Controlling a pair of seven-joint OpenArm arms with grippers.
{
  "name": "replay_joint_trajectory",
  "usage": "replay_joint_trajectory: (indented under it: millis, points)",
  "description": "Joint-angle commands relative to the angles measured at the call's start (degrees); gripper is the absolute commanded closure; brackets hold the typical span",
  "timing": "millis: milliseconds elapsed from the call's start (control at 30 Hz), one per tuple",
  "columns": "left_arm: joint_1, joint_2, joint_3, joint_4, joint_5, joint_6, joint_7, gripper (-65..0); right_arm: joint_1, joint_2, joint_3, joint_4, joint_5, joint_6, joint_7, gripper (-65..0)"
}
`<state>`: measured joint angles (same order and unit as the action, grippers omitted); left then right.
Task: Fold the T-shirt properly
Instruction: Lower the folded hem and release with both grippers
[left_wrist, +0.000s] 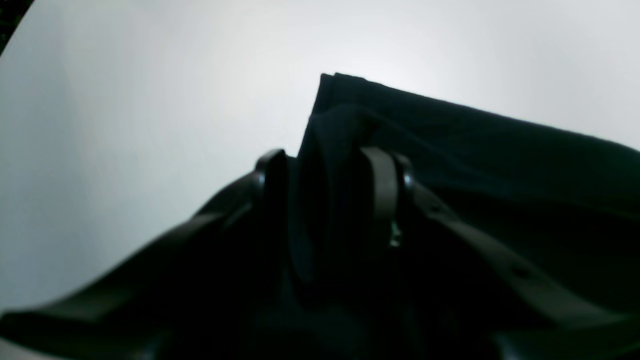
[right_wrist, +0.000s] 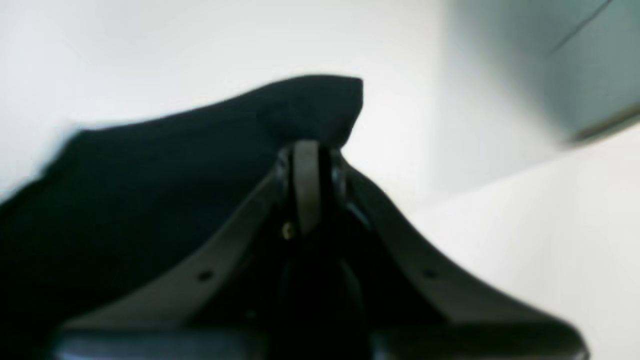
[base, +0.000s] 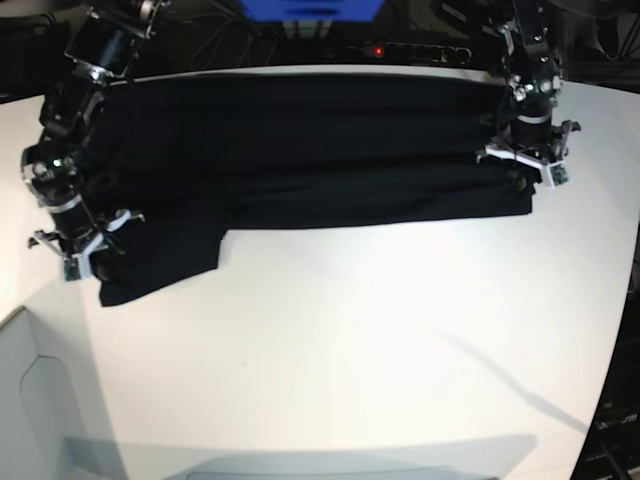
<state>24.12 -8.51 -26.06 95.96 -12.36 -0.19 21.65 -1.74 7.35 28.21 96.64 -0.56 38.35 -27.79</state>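
A white table (base: 380, 340) is seen filling most of the base view, its far half taken up by the T-shirt (base: 300, 150), a large black garment spread in a long band across the surface. The cloth is stretched between the two arms, with a shorter flap, apparently a sleeve, hanging nearer the camera at the end where the right gripper (base: 78, 245) is set. The opposite end is met by the left gripper (base: 528, 165), placed at the cloth's corner.

In the left wrist view, the left gripper (left_wrist: 330, 165) is shown with its jaws standing a modest way apart, and a thick bunched fold of the T-shirt (left_wrist: 475, 150) lies between them. The fabric rises above the jaw tips to a sharp corner, and a flat layer runs off to one side of the jaws over the pale table (left_wrist: 125, 125).

In the right wrist view, which is blurred, the right gripper (right_wrist: 307, 165) is shown with its jaws drawn almost completely together. A rounded edge of the T-shirt (right_wrist: 175, 165) stands just beyond and above the tips, with the rest draped to one side of them. Cloth appears to be pinched there, though the pinch itself cannot be made out clearly.
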Motion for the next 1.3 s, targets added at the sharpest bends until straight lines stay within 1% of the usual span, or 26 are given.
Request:
replay_joint_trajectory:
  millis: [0,133,233,267,400,500,567,633,767,967,1167,1200,1267]
  points:
    - [0.0,-0.6,-0.3,1.0,0.1,0.1,-1.3,-22.6,-1.4,0.0,0.8,3.6,0.5,0.2,0.8,0.0]
    - [0.0,-0.9,-0.3,1.0,0.1,0.0,-1.3,-22.6,-7.2,-3.1,3.5,11.9,0.5,0.2,0.8,0.0]
    - [0.0,-1.1,-0.3,1.0,0.1,0.0,-1.3,-22.6,-11.6,-6.1,6.4,17.0,0.5,0.6,1.0,0.0]
    - [0.0,-1.1,-0.3,1.0,0.1,0.0,-1.3,-22.6,-12.9,-7.0,7.4,17.9,0.5,1.7,1.1,0.0]
    - [0.0,-1.3,-0.3,1.2,0.2,0.0,-1.3,-22.6,-16.2,-10.0,12.5,18.5,0.5,1.7,0.9,0.0]
    - [0.1,-1.3,-0.4,1.5,0.4,0.0,-1.3,-22.6,-18.4,-10.6,14.7,18.3,0.5,1.7,0.9,0.0]
    - [0.6,-1.3,-0.4,1.6,0.4,0.0,-1.3,-22.6,-19.7,-10.7,15.0,18.2,0.5,1.7,1.0,0.0]
    - [0.8,-2.5,-0.4,2.1,0.2,0.0,-1.3,-22.6,-20.5,-10.7,15.1,18.2,0.5,1.7,1.0,0.0]
    - [2.2,-3.6,-0.4,2.5,0.1,0.0,-1.3,-22.6,-20.6,-10.7,16.3,17.4,0.5,1.7,0.9,0.0]
    - [3.1,-3.7,-0.4,2.8,0.3,0.0,-1.3,-22.6,-20.8,-11.0,17.9,15.1,0.2,1.7,0.9,0.0]
    - [4.4,-4.4,-0.4,2.8,0.2,0.0,-1.3,-22.6,-22.5,-10.9,17.6,14.0,0.2,1.7,0.9,0.0]
    - [4.7,-4.4,-0.4,2.8,0.2,0.0,-1.3,-22.6,-22.8,-10.9,17.5,14.0,0.2,1.7,0.9,-0.6]
    - [4.8,-4.4,-0.4,2.8,0.2,0.0,-1.4,-22.6,-23.1,-10.9,17.6,14.0,0.2,1.7,0.9,-4.4]
